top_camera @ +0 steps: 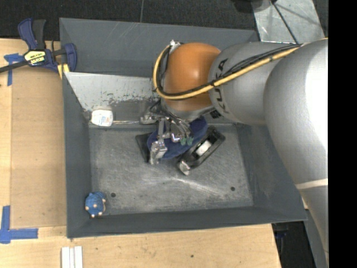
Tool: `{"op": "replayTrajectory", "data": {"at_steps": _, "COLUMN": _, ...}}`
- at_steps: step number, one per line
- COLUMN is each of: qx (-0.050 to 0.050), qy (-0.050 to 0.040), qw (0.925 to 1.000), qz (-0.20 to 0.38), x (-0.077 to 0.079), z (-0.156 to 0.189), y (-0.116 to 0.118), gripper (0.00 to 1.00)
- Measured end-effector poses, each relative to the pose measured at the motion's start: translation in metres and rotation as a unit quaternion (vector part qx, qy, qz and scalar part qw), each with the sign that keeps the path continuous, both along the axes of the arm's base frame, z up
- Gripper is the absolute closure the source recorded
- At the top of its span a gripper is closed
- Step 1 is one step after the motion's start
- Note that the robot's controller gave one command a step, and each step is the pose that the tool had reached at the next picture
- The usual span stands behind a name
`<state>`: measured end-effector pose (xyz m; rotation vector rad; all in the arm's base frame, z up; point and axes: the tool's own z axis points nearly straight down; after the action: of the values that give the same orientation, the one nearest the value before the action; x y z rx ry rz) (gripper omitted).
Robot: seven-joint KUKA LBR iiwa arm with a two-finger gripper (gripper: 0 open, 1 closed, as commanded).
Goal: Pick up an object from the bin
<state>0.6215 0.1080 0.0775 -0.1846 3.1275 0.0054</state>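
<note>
The arm reached in from the right over the bin. Its gripper was down mid-bin, at a dark blue thing beside a black box. Wide or narrow? Couldn't tell. White roll far left, blue ball near left.

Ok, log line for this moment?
tool low at bin centre | over dark blue item beside black item | white roll back-left | blue ball front-left corner
</note>
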Motion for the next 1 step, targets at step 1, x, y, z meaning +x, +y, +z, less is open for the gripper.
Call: {"op": "replayTrajectory", "data": {"at_steps": 1, "qx": 0.002, "qy": -0.0025, "qw": 0.9918, "qz": 0.128, "x": 0.0090, "z": -0.0018, "y": -0.0099, "gripper": 0.00}}
